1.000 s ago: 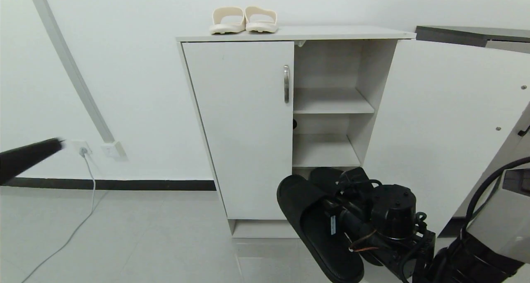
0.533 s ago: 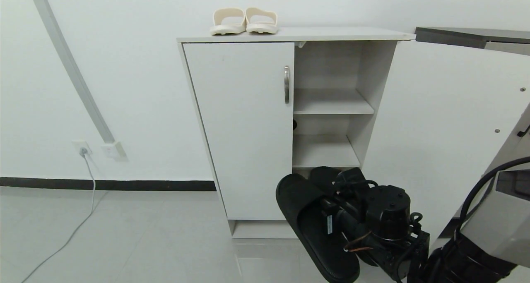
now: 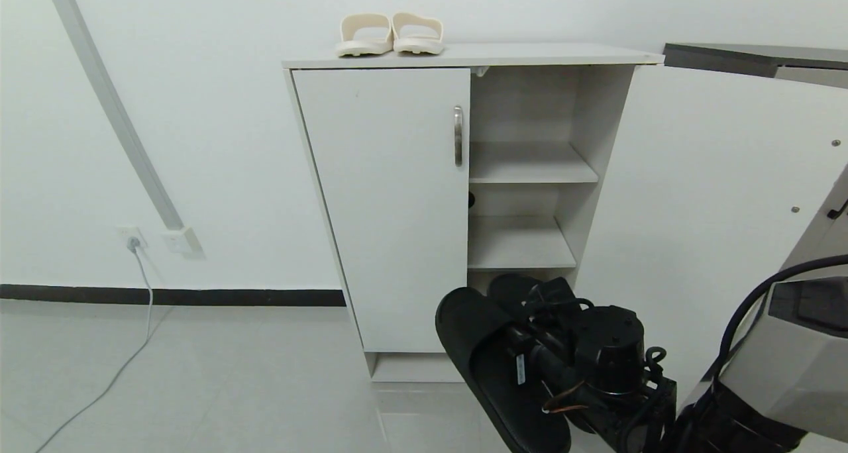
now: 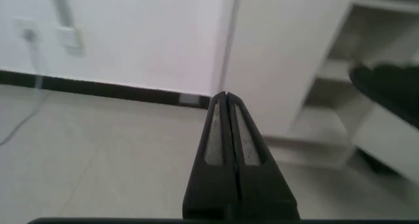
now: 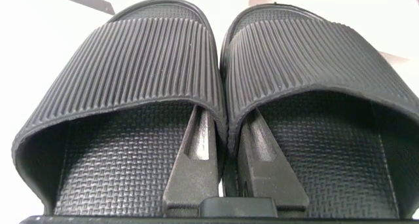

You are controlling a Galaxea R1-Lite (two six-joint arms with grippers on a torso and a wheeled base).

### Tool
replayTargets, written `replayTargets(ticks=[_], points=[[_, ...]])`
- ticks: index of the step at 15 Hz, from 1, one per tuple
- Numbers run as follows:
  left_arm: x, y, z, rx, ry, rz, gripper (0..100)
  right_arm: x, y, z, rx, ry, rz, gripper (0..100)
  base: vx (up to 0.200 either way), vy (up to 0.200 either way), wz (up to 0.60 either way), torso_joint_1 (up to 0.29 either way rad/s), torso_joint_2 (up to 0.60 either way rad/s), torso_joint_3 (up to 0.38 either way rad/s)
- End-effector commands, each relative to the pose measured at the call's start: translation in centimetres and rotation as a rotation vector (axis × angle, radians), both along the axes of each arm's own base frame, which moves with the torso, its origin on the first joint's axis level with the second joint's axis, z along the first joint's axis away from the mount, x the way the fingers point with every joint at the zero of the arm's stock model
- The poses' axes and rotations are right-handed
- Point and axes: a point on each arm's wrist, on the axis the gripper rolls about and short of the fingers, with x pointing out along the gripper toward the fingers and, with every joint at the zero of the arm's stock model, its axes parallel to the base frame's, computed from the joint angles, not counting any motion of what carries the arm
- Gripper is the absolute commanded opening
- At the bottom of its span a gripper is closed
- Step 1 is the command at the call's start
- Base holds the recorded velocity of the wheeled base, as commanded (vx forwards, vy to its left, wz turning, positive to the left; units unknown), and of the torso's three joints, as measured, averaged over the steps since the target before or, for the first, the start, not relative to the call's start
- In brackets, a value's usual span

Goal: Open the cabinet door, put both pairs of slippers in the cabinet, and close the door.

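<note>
Black slippers point(image 3: 493, 360) held as a pair, low before the cabinet's point(image 3: 384, 208) open right bay. Right gripper point(image 5: 226, 129) fingers, one inside each slipper, pinch the inner walls together. Left gripper point(image 4: 226, 101) fingers closed, empty. Step looks like stowing the first pair; next: advance onto a shelf point(image 3: 517, 244), release. Beige slippers point(image 3: 389, 34) sit atop the cabinet.
</note>
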Motion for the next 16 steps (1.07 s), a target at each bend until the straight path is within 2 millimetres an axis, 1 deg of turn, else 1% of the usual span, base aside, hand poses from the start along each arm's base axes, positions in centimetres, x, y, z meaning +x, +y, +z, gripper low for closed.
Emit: replayTargets(ticks=[1, 2, 4, 5, 6, 8, 10, 14, 16], points=[[-0.1, -0.1, -0.2, 0.045, -0.004, -0.052, 0, 0.1, 0.2, 0.0, -0.001, -0.003, 0.001, 0, 0.000, 0.000, 0.00, 0.000, 0.00, 0.000], [-0.1, -0.1, -0.2, 0.048, -0.003, -0.053, 0, 0.3, 0.4, 0.0, -0.014, -0.004, -0.004, 0, 0.000, 0.000, 0.00, 0.000, 0.00, 0.000], [-0.1, -0.1, -0.2, 0.039, -0.004, -0.053, 0, 1.2, 1.2, 0.7, -0.027, -0.027, -0.079, 0, 0.000, 0.000, 0.00, 0.000, 0.00, 0.000], [-0.1, -0.1, -0.2, 0.040, -0.004, -0.053, 0, 2.5, 2.4, 1.1, -0.040, -0.052, -0.213, 0, 0.000, 0.000, 0.00, 0.000, 0.00, 0.000], [-0.1, -0.1, -0.2, 0.037, -0.004, -0.053, 0, 3.0, 3.6, 1.4, -0.027, -0.074, -0.265, 0, 0.000, 0.000, 0.00, 0.000, 0.00, 0.000], [-0.1, -0.1, -0.1, 0.034, -0.003, -0.052, 0, 3.8, 4.7, 1.3, -0.013, -0.096, -0.319, 0, 0.000, 0.000, 0.00, 0.000, 0.00, 0.000], [-0.1, -0.1, -0.2, 0.031, -0.003, -0.050, 0, 4.7, 4.6, 0.5, -0.023, -0.104, -0.410, 0, 0.000, 0.000, 0.00, 0.000, 0.00, 0.000], [-0.1, -0.1, -0.2, 0.031, -0.004, -0.050, 0, 4.7, 4.5, 0.2, -0.009, -0.093, -0.421, 0, 0.000, 0.000, 0.00, 0.000, 0.00, 0.000], [-0.1, -0.1, -0.2, 0.029, -0.004, -0.050, 0, 4.7, 4.5, 0.1, -0.004, -0.091, -0.422, 0, 0.000, -0.200, 0.00, 0.000, 0.00, 0.002]])
